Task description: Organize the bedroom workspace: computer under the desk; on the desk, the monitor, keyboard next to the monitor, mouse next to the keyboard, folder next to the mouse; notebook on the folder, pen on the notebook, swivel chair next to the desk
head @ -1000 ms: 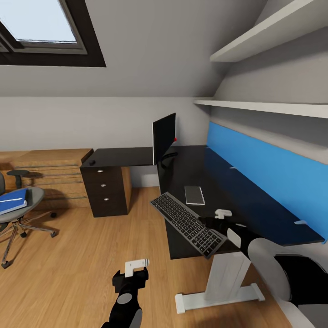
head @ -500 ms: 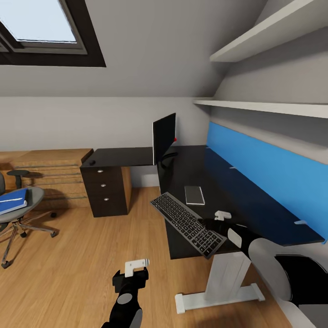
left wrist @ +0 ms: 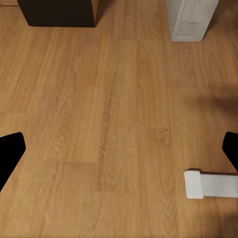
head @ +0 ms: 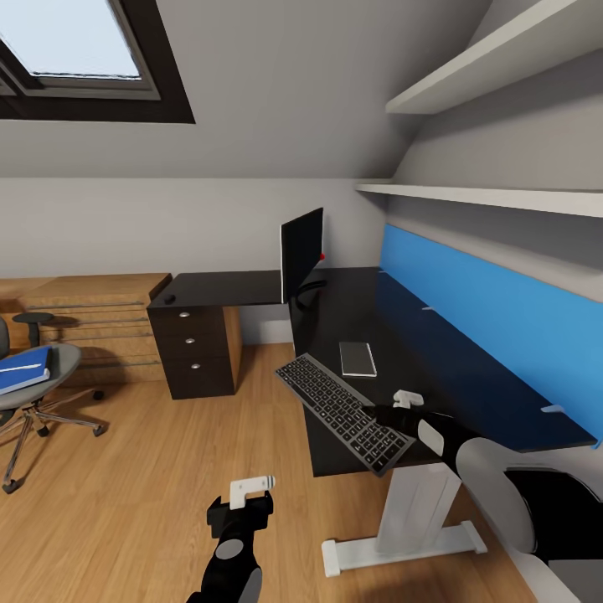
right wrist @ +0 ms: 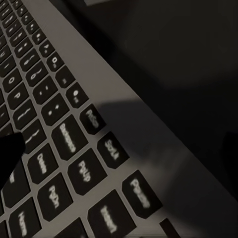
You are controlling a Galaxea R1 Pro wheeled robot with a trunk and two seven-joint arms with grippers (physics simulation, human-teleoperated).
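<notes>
On the glossy black bench (head: 394,335), near its front edge, we see the keyboard (head: 345,410): slim, dark keys in a thin silver-grey frame, lying at an angle with one end past the edge. Our right tool (head: 404,399) sits low at the keyboard's long right edge, toward its near end, a white bracket showing; we cannot tell how wide it is or whether it grips anything. Our left tool (head: 251,487) hangs over the wood floor (left wrist: 119,124), spread wide and empty. Farther back stands the monitor (head: 301,251), black-fronted, with a red dot. At far left, the bright blue folder (head: 23,368) lies on the grey swivel chair (head: 33,394).
</notes>
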